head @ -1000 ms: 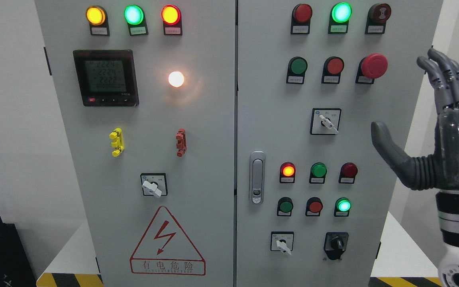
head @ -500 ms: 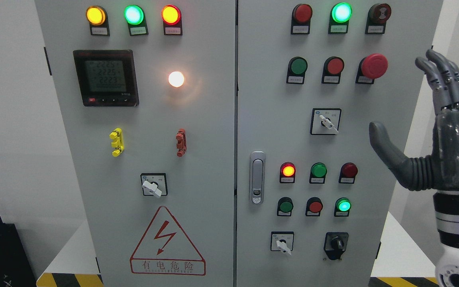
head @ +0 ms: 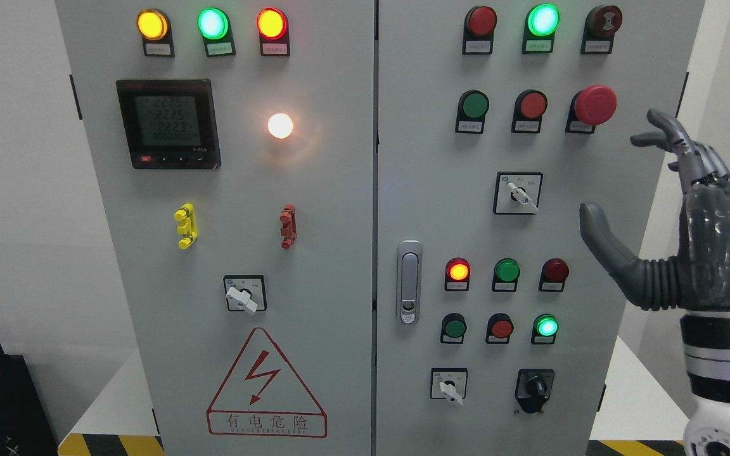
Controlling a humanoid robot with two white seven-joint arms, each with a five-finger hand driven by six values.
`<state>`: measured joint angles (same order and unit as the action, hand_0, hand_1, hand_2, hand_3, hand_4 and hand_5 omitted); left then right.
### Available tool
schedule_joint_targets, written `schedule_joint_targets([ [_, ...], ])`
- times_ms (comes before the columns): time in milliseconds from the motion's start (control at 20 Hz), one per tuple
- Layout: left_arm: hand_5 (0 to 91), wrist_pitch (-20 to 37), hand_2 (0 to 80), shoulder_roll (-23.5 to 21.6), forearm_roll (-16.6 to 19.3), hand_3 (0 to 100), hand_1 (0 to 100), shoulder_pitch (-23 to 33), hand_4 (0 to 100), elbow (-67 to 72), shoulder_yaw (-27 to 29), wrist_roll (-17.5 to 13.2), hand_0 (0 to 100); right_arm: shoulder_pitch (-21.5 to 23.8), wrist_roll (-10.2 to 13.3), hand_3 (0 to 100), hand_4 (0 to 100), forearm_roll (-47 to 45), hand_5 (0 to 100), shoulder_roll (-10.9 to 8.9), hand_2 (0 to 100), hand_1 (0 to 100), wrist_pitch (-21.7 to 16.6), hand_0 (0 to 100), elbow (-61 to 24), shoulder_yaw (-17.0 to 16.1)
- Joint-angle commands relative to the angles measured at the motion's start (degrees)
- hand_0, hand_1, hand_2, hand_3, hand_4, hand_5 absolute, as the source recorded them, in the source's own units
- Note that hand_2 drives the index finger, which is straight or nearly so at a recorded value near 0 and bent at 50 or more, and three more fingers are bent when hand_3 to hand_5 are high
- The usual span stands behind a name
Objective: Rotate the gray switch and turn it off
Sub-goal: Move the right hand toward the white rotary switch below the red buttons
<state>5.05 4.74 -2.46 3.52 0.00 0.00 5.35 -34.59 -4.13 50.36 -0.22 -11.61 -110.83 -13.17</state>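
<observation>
The right hand (head: 669, 228) is at the right edge of the frame, beside the big gray cabinet (head: 339, 209). It holds nothing. Its thumb sticks out to the left and its fingers (head: 669, 136) are bent forward at the top, toward the cabinet door. Half a second ago those fingers pointed straight up, and the whole hand was a bit more to the right and higher. So the hand has slid left and has begun to curl, as if getting ready to pinch something. There are three gray switches. The nearest switch (head: 518, 193) sits in the middle right of the frame, in a black square, with its knob pointing down and to the right. The thumb tip is close to it but not touching. Another one (head: 448, 384) is near the bottom right, and one more (head: 244, 293) is on the left door. I think the hand is going for the nearest one, but nothing has been turned yet. The left hand is not in the picture.
</observation>
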Motion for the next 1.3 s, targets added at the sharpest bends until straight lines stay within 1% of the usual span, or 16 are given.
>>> schedule_joint_targets([
  [0, 0.0, -0.04, 0.0, 0.00, 0.00, 0, 39, 0.00, 0, 0.79, -0.09, 0.01, 12, 2.15, 0.35, 72, 79, 0.09, 99, 1.28, 27, 36, 2.55, 29, 0.00, 3.67],
  [50, 0.0, -0.04, 0.0, 0.00, 0.00, 0, 39, 0.00, 0, 0.79, -0.09, -0.07, 12, 2.50, 0.35, 74, 79, 0.09, 100, 1.36, 29, 36, 2.99, 28, 0.00, 3.85],
  [150, 0.0, -0.04, 0.0, 0.00, 0.00, 0, 39, 0.00, 0, 0.88, -0.09, -0.07, 12, 3.03, 0.35, 75, 80, 0.70, 100, 1.37, 31, 36, 4.13, 25, 0.00, 4.37],
  [300, 0.0, -0.04, 0.0, 0.00, 0.00, 0, 39, 0.00, 0, 0.79, -0.09, 0.01, 12, 3.21, 0.61, 75, 80, 1.85, 100, 1.45, 34, 36, 8.25, 20, 0.00, 6.39],
  [350, 0.0, -0.04, 0.0, 0.00, 0.00, 0, 39, 0.00, 0, 0.79, -0.09, -0.07, 12, 3.12, 1.05, 75, 80, 1.94, 100, 1.45, 34, 35, 9.57, 17, 0.08, 7.27],
  [400, 0.0, -0.04, 0.0, 0.00, 0.00, 0, 39, 0.00, 0, 0.79, -0.09, -0.07, 12, 3.12, 1.40, 74, 80, 1.94, 100, 1.45, 35, 36, 10.37, 14, 0.26, 8.15],
  [550, 0.0, -0.04, 0.0, 0.00, 0.00, 0, 39, 0.00, 0, 0.79, -0.09, 0.01, 12, 2.86, 1.41, 75, 80, 2.81, 100, 1.45, 37, 37, 12.30, 10, 0.35, 9.82],
  [650, 0.0, -0.04, 0.0, 0.00, 0.00, 0, 39, 0.00, 0, 0.88, -0.09, 0.01, 12, 2.42, 1.41, 75, 81, 3.17, 100, 1.45, 37, 37, 13.80, 9, 0.61, 10.96],
  [850, 0.0, -0.04, 0.0, 0.00, 0.00, 0, 39, 0.00, 0, 0.79, -0.09, 0.01, 12, 1.63, 1.41, 78, 83, 3.26, 100, 1.72, 39, 38, 14.86, 8, 1.40, 12.37],
  [1050, 0.0, -0.04, 0.0, 0.00, 0.00, 0, 39, 0.00, 0, 0.79, -0.09, 0.01, 12, -0.04, 1.41, 78, 83, 5.80, 100, 3.38, 41, 38, 16.17, 8, 2.10, 13.34],
  [1250, 0.0, -0.04, 0.0, 0.00, 0.00, 0, 39, 0.00, 0, 0.79, -0.09, 0.01, 12, -1.36, 1.32, 78, 83, 6.24, 100, 3.56, 43, 38, 18.02, 7, 2.98, 13.43],
])
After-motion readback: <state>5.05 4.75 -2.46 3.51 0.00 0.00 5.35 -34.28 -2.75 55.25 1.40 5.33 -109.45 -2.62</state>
